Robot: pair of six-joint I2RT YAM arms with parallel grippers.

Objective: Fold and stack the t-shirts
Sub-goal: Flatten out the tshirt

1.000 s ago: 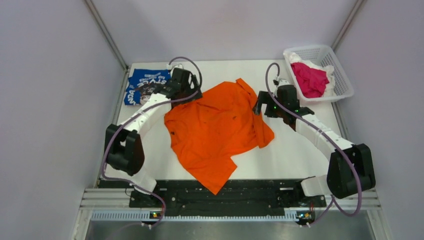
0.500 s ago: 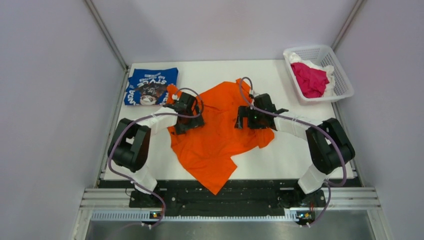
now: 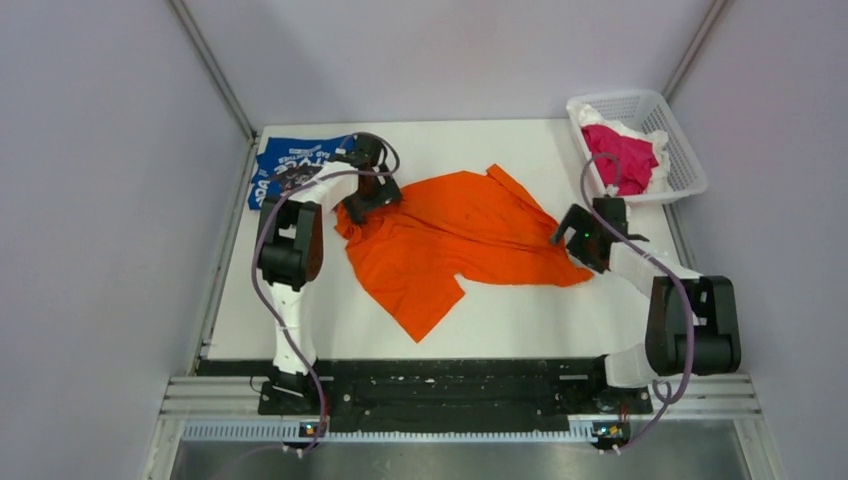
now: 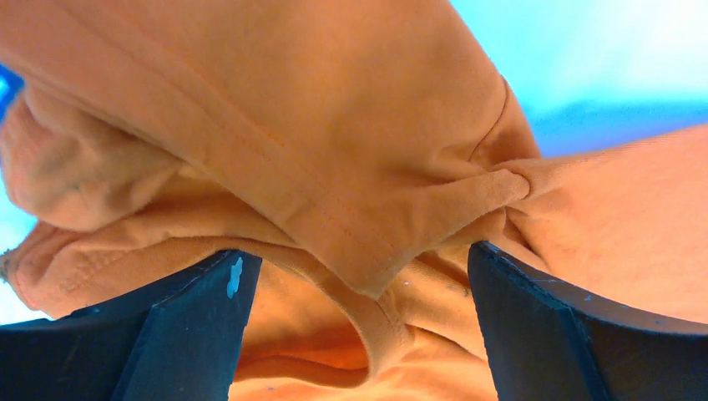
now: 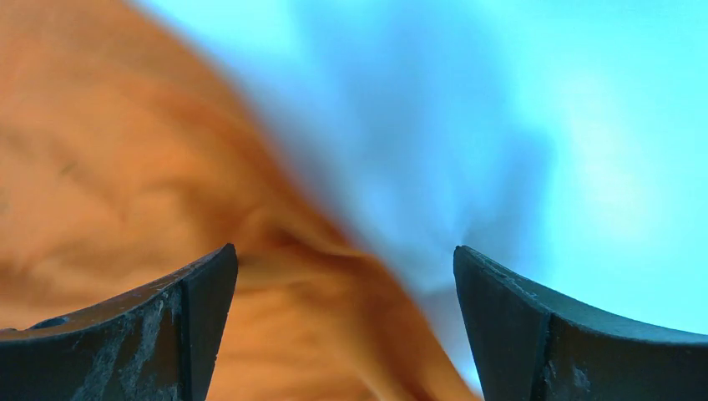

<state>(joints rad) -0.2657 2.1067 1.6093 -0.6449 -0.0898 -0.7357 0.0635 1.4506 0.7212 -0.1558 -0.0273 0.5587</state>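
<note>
The plain orange t-shirt (image 3: 460,235) lies stretched sideways across the middle of the table, wrinkled, with one end pointing to the front. The folded blue t-shirt with white lettering (image 3: 290,165) lies at the back left corner. My left gripper (image 3: 365,200) is over the orange shirt's back left corner. In the left wrist view the left gripper (image 4: 356,251) is open, with bunched orange cloth (image 4: 334,150) between its spread fingers. My right gripper (image 3: 572,235) is at the shirt's right tip. In the right wrist view the right gripper (image 5: 344,249) is open, with blurred orange cloth (image 5: 125,184) beneath it.
A white mesh basket (image 3: 683,150) stands at the back right and holds pink cloth (image 3: 620,160) and some white cloth. Metal corner posts rise at the table's back corners. The black rail runs along the front edge.
Both grippers have moved apart, the left toward the back left and the right toward the right. The orange shirt is now pulled out wider and flatter.
</note>
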